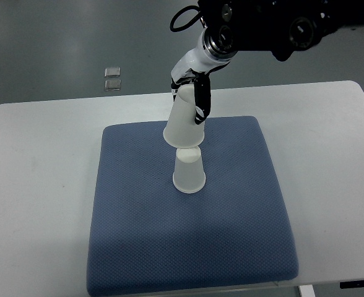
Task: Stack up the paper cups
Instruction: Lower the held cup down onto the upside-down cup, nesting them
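A white paper cup [189, 172] stands upside down near the middle of the blue mat [138, 235]. Just above it, a second white paper cup [183, 120] hangs mouth down and slightly tilted. Its rim is just above the top of the standing cup. My right hand [193, 93] is shut on the upper cup's narrow end, with dark fingers [201, 102] running down the cup's right side. The arm reaches in from the top right. How far the upper cup hangs above the lower one is hidden.
The mat lies on a white table [39, 154] whose far edge runs just behind the hand. Two small square objects [112, 79] lie on the grey floor beyond the table. The arm's black housing [275, 25] fills the top.
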Action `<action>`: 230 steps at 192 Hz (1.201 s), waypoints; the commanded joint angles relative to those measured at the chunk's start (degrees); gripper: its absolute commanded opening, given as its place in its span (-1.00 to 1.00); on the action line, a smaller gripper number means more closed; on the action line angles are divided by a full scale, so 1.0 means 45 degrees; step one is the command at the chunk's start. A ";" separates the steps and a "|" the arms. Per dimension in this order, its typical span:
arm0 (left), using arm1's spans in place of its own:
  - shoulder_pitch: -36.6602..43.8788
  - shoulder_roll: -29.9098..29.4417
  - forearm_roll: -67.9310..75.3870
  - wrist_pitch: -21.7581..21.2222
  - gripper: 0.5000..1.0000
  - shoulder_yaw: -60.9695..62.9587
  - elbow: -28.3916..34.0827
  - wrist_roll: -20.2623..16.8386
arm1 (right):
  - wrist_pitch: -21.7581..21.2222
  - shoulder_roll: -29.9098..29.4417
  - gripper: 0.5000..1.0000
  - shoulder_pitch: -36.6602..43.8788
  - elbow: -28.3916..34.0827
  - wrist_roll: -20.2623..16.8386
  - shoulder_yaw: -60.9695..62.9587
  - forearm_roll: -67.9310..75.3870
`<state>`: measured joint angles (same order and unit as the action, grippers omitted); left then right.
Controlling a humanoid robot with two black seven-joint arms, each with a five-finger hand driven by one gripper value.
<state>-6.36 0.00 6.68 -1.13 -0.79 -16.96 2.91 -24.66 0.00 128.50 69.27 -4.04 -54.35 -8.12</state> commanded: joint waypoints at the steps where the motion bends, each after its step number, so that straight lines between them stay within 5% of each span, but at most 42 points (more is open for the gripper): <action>1: 0.0006 0.0000 0.0000 -0.0002 1.00 0.0000 -0.0001 -0.0001 | 0.0050 0.0001 -0.26 -0.0137 0.0037 0.0000 0.0007 0.0027; 104: 0.0007 0.0000 0.0000 -0.0002 1.00 0.0000 0.0019 -0.0001 | 0.1222 0.0001 -0.22 -0.0938 0.0526 -0.0020 -0.0149 0.0027; 230: 0.0007 0.0000 0.0000 -0.0002 1.00 0.0000 0.0038 -0.0001 | 0.1241 0.0001 -0.15 -0.1212 0.0584 -0.0098 -0.0149 0.0027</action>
<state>-6.33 0.00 6.68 -1.15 -0.79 -16.81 2.88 -19.19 0.00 123.10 71.81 -4.38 -55.03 -8.00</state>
